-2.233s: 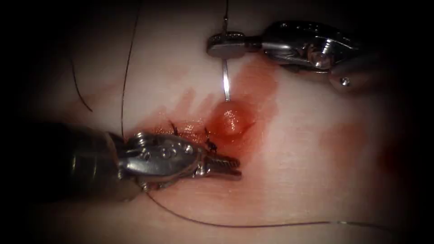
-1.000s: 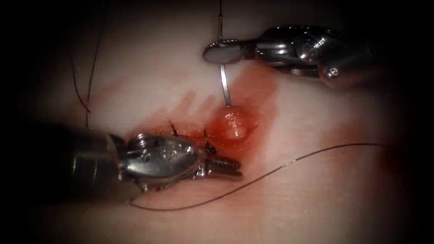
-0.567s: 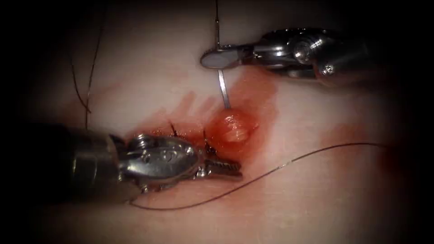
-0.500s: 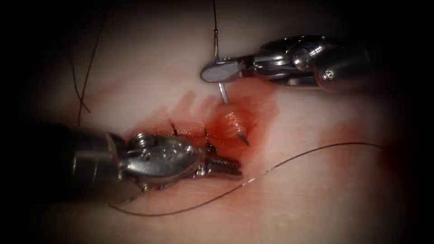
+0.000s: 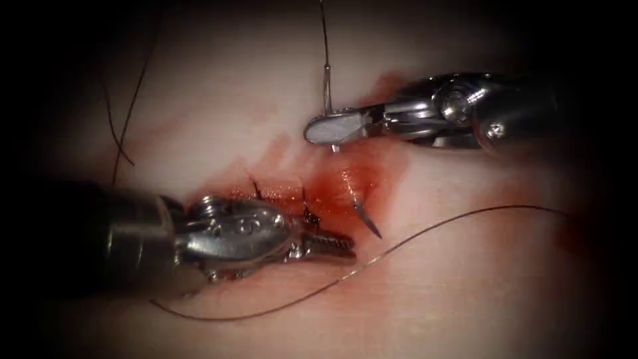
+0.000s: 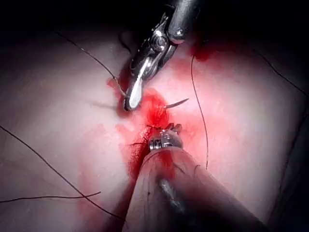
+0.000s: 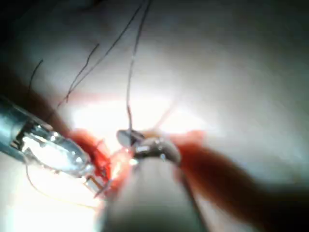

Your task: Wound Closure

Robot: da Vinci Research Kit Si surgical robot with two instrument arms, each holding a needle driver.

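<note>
My right tool (image 5: 330, 129) comes in from the upper right, jaws shut on the curved needle near its tail, just above the red-stained end of the cut (image 5: 332, 189). The needle's middle is buried in the tissue. Its sharp tip (image 5: 368, 223) sticks out of the tissue below and to the right of the cut's end. My left tool (image 5: 330, 246) rests on the tissue at the lower left of the cut, jaws slightly apart, holding nothing, a short way left of the tip. In the left wrist view the right tool (image 6: 133, 96) and needle tip (image 6: 176, 103) show beyond my left tool (image 6: 165, 137).
Two dark stitches (image 5: 256, 189) with knots cross the cut to the left. Thread (image 5: 324, 40) runs up from the needle's tail. A long strand (image 5: 399, 244) curves across the tissue below the left tool. Loose thread (image 5: 129, 100) lies at the far left. Red fluid stains the tissue.
My right tool has moved down and turned, driving the needle through the tissue. The raised bump has flattened and the tip has come out. The left tool has stayed put.
</note>
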